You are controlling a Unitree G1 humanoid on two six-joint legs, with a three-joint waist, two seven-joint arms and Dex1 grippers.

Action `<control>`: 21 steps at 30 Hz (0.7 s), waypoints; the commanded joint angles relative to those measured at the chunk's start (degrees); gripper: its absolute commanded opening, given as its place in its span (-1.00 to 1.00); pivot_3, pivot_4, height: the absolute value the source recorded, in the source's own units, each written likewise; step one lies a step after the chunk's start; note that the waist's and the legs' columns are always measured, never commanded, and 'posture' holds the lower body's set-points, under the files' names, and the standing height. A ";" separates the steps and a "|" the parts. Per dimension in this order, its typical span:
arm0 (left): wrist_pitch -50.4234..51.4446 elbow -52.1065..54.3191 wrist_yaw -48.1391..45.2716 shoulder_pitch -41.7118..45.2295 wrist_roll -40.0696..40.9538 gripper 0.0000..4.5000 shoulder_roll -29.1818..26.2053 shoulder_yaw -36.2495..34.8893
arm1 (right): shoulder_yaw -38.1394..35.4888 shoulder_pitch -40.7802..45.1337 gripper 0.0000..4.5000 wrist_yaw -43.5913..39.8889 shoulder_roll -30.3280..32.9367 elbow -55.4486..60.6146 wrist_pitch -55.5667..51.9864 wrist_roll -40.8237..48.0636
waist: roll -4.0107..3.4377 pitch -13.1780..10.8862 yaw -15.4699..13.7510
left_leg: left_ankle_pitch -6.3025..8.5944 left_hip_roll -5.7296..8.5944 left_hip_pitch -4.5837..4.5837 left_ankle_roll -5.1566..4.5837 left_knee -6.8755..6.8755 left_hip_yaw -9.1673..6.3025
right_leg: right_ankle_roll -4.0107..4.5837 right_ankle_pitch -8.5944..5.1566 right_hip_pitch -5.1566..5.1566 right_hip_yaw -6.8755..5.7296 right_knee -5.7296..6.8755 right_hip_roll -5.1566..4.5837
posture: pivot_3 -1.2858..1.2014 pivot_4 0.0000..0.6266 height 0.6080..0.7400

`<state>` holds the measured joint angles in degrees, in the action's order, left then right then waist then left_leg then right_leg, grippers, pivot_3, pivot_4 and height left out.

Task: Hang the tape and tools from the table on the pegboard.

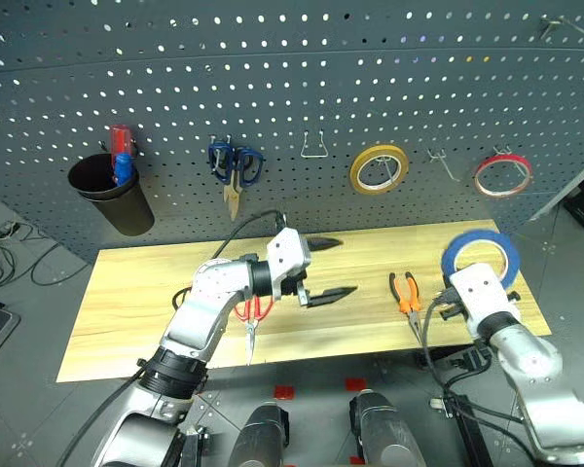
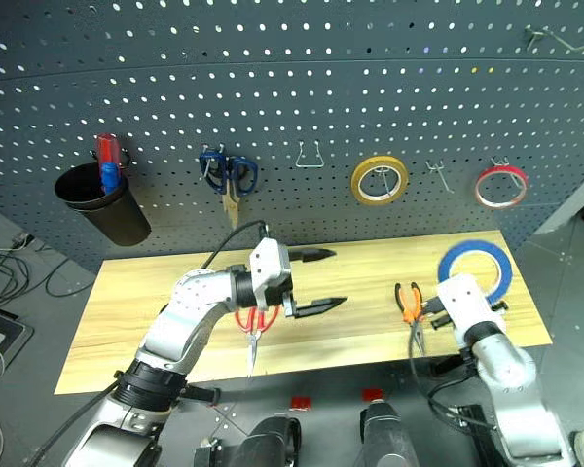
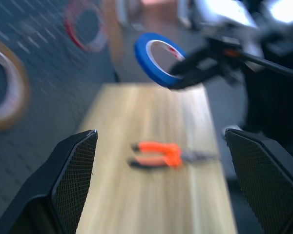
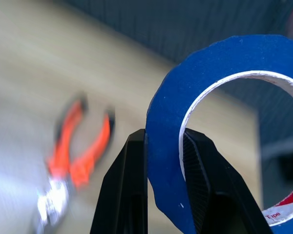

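Between the right gripper's [image 4: 163, 161] jaws: blue tape [image 4: 224, 126] pinched at its rim, lifted above the counter [image 1: 156, 292] | left gripper [image 1: 326, 268] jaws wide, empty | pliers [image 1: 406, 292] on counter | risk: thin rim-hold may twist, missing pegboard [image 1: 292, 97] hook.

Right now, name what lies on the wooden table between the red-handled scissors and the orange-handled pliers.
Bare light wood table, seen in the left eye view.
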<state>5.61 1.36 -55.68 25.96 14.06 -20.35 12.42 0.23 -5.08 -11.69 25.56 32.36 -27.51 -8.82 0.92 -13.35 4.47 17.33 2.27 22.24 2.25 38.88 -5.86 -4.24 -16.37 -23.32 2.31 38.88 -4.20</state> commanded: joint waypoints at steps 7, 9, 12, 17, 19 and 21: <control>-0.04 0.23 4.42 3.80 1.16 0.96 2.61 -3.16 | -0.93 20.80 -0.69 1.12 -4.21 -15.05 12.50 2.13 | 0.06 -0.02 0.55 | -0.09 0.02 -0.21 0.15 -0.06 0.11 | 0.01 0.00 0.09 0.06 -0.08 0.12 | -0.07 -0.32 1.00; 0.10 0.28 4.70 3.94 1.04 0.96 2.77 -3.02 | -2.18 25.77 -0.69 0.86 -4.83 -22.86 14.17 4.06 | 0.05 -0.03 0.55 | -0.09 -0.01 -0.20 0.15 -0.08 0.13 | 0.02 -0.01 0.06 0.05 -0.08 0.12 | -0.06 -0.32 1.00; 0.30 0.30 5.37 4.27 0.95 0.96 3.17 -2.89 | -4.22 31.35 -0.69 -0.77 -6.12 -32.60 14.96 8.08 | 0.05 -0.03 0.55 | -0.09 -0.02 -0.19 0.13 -0.07 0.15 | 0.02 -0.01 0.05 0.09 -0.05 0.07 | -0.05 -0.32 1.00; 0.45 -0.06 5.82 4.15 0.65 0.96 2.96 -2.75 | -5.78 31.99 -0.29 -1.18 -7.44 -35.55 15.85 10.64 | 0.05 -0.03 0.50 | -0.09 -0.04 -0.18 0.13 -0.08 0.14 | 0.02 -0.01 0.02 0.09 -0.05 0.06 | -0.05 -0.32 1.00; 0.04 -0.70 5.28 3.54 -0.42 0.96 1.36 -2.71 | -4.30 28.45 -0.01 -1.16 -7.48 -31.77 15.02 9.63 | 0.05 -0.02 0.49 | -0.09 -0.05 -0.16 0.13 -0.08 0.15 | 0.02 -0.01 0.00 0.09 -0.05 0.06 | -0.05 -0.31 1.00; -0.69 -1.49 4.17 2.69 -1.25 0.96 -0.78 -3.02 | -2.49 23.27 0.30 -0.91 -7.66 -25.98 12.26 8.53 | 0.05 -0.02 0.50 | -0.09 -0.05 -0.15 0.12 -0.09 0.12 | 0.02 -0.01 0.00 0.06 -0.05 0.06 | -0.05 -0.31 1.00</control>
<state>5.92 -0.20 -50.71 29.24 13.64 -19.56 10.12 -3.40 21.43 -12.49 18.04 0.05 -13.57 0.72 0.97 -13.37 4.97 17.24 2.22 22.09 2.37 38.78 -5.74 -4.22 -16.38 -23.31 2.37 38.83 -4.13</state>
